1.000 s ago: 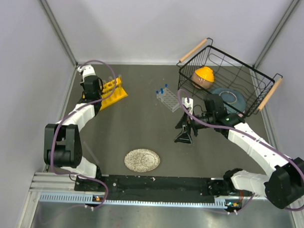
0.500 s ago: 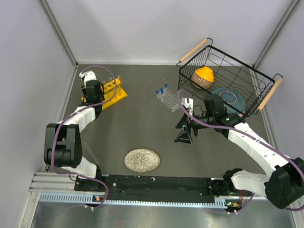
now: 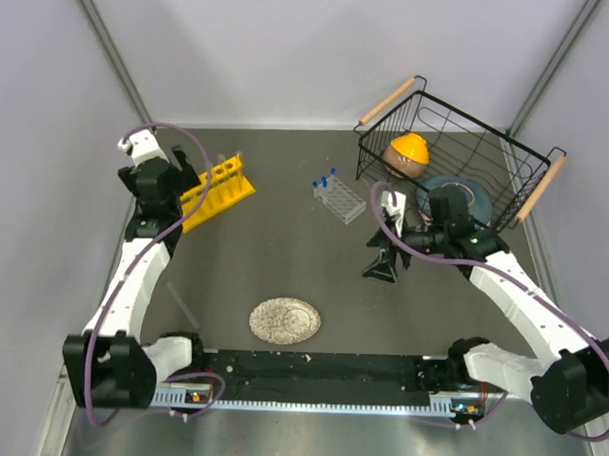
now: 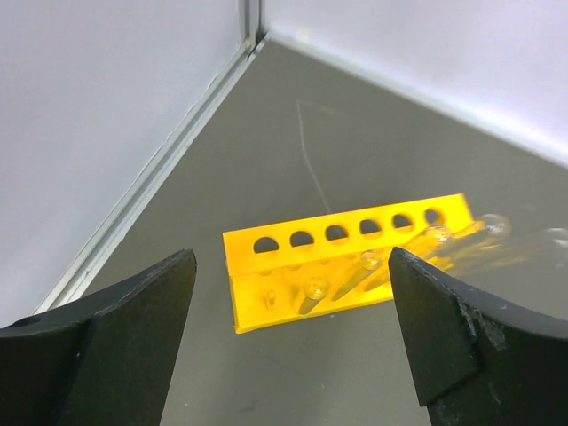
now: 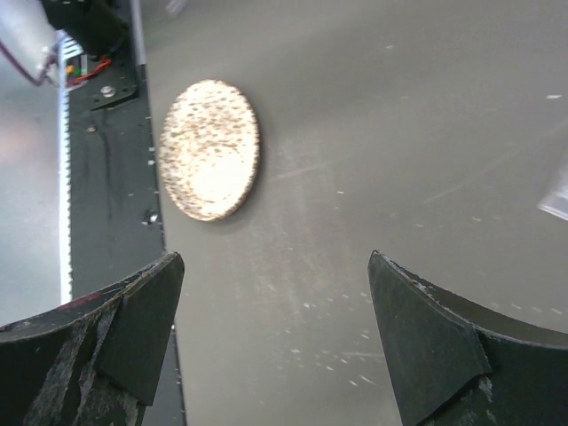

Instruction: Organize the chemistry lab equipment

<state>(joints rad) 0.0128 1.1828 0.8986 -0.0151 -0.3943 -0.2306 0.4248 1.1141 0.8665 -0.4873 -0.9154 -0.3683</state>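
Six holes ran along the top of the yellow tube rack (image 4: 346,257), which sat on the dark table (image 3: 283,257) toward its far left corner. A few clear test tubes (image 4: 444,244) leaned through the holes at one end. From above, its long axis ran on a diagonal, near-left to far-right. The left gripper (image 4: 290,293) hung just beside it, jaws spread wide and holding nothing. In the wrist view the rack lay straight ahead, its length crossing the gap from finger to finger. That arm was plainly the nearer one.

The small clear rack (image 3: 337,201) with its blue-capped vials (image 3: 327,177) stood well apart, mid-table. It was near the right gripper (image 3: 381,269), which was also spread and empty, pointing closer to level than straight down, with the speckled disc (image 5: 211,151) in its wrist view. Any next reach for the yellow rack would likely fall to the left arm.
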